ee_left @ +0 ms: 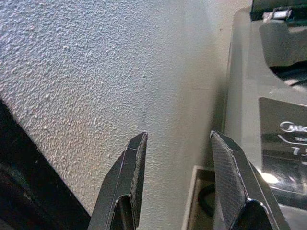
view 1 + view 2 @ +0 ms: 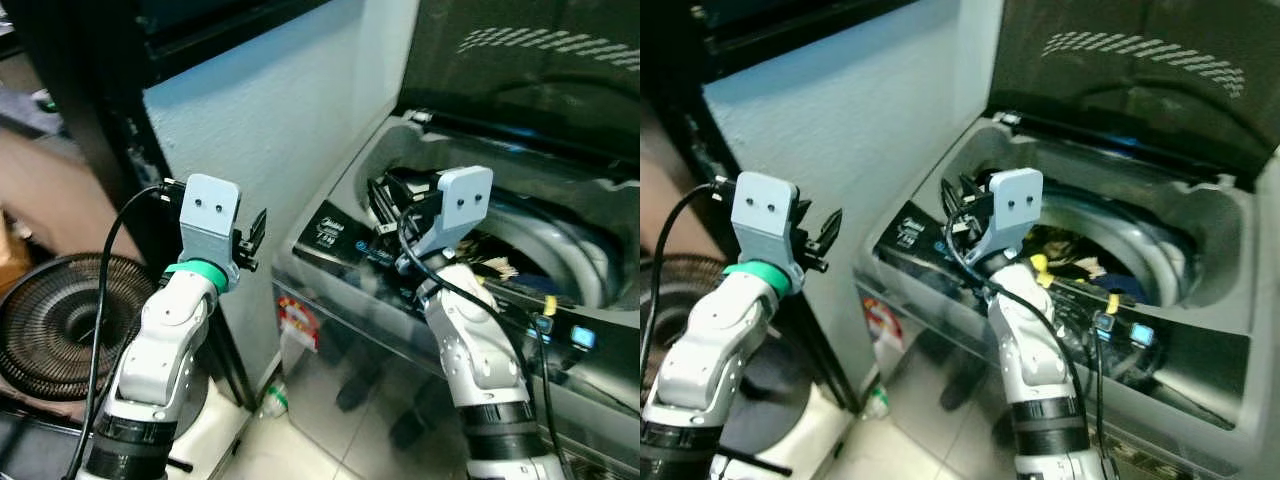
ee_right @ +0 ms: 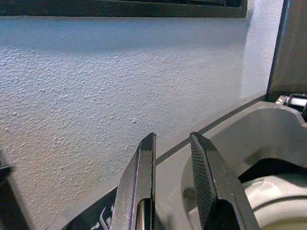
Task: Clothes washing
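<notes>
Both silver arms are raised in front of the washing machine, whose lid stands up. Left pincer is spread apart and holds nothing, near the white wall. Right pincer is also apart and holds nothing, over the machine's rim, and dark clothes lie inside the drum.

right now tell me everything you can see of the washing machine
The washing machine is a grey top-loader standing against a textured white wall, on a tiled floor. Its dark lid is raised upright at the back, so the round metal drum is open, with dark and light clothes inside. A glossy black control panel with white print runs along the front rim. The right gripper hovers over that rim, fingers apart, holding nothing.
</notes>
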{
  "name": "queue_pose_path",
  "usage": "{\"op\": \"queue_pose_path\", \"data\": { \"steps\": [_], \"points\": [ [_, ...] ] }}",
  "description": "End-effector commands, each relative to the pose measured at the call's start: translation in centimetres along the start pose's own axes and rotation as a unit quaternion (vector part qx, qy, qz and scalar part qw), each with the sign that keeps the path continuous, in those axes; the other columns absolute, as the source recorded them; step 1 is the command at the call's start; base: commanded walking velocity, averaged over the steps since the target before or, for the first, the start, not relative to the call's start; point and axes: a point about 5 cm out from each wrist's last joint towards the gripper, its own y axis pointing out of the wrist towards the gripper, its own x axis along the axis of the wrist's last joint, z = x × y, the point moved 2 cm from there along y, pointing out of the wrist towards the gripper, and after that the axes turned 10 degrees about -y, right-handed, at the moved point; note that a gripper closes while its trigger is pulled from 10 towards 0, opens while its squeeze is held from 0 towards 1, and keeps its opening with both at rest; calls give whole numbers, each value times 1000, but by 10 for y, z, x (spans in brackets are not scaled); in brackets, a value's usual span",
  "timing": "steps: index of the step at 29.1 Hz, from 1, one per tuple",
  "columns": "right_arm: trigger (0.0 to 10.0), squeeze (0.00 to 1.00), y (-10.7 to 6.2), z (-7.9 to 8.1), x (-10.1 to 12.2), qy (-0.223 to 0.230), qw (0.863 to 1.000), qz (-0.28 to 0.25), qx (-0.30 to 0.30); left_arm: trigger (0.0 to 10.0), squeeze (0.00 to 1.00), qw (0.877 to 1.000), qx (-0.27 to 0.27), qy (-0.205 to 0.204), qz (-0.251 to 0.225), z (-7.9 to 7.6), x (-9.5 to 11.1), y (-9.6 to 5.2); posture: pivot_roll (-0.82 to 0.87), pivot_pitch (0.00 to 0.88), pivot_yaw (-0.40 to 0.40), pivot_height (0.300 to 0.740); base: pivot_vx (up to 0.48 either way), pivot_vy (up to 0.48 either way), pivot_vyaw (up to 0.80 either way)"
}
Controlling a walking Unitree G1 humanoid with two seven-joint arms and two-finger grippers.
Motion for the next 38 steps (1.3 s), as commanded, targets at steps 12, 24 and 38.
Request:
{"op": "queue_pose_path", "data": {
  "steps": [12,24,38],
  "points": [
    [10000,0,-5,-8,-6,28,999,10,-10,10000,0,1000,13,6,9,7,-3,-4,141,38,48,740,0,0,800],
    [10000,0,-23,-5,-2,198,974,-35,105,10000,0,1000,9,5,11,8,-4,-4,138,33,51,740,0,0,800],
    [10000,0,-9,-12,-5,178,983,-21,26,10000,0,1000,17,-6,16,9,-5,-4,132,37,48,740,0,0,800]
  ]
}}
